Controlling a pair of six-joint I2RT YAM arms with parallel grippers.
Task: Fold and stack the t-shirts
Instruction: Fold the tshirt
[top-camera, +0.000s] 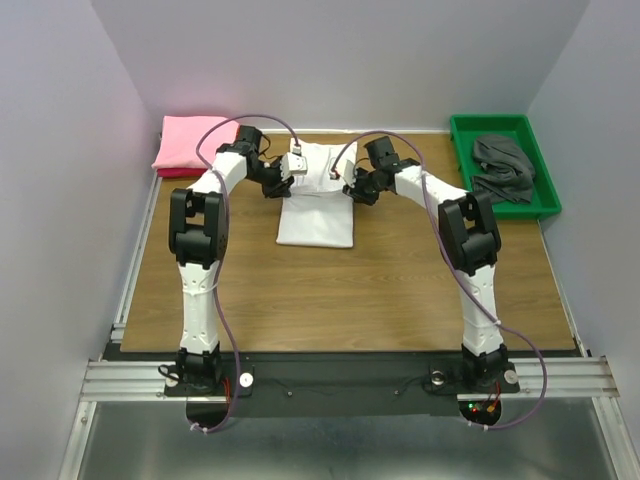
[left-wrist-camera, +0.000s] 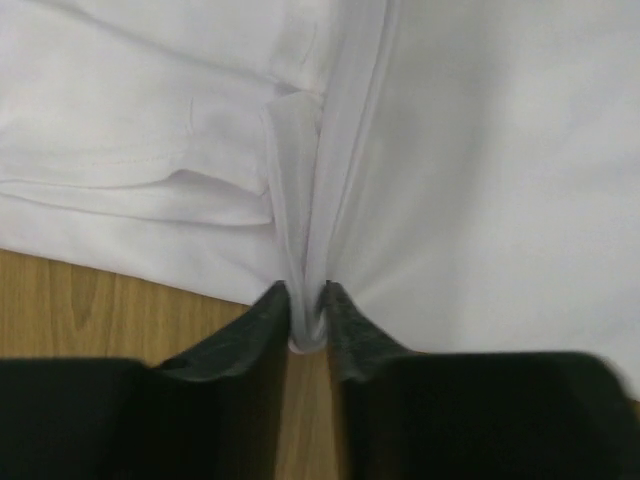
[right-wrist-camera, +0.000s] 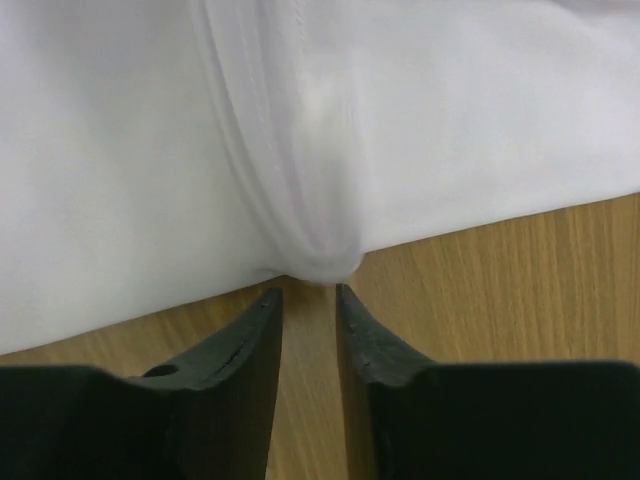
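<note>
White cotton t-shirt (top-camera: 316, 205), half folded, lies lengthwise away from your bases. Your left gripper (left-wrist-camera: 308, 305) is slightly parted around a fold at its far left edge. Your right gripper (right-wrist-camera: 308, 300) stands narrowly parted, with the shirt's far right fold just beyond its tips. Brown wooden table (top-camera: 330, 290) on the shirt's near side leaves you folding room.

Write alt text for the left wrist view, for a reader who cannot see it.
The dark left claw is slightly open around a raised fold at the near edge of a white t-shirt. The shirt fills most of the frame, wrinkled toward the frame's left, with the wooden table showing at lower left.
</note>
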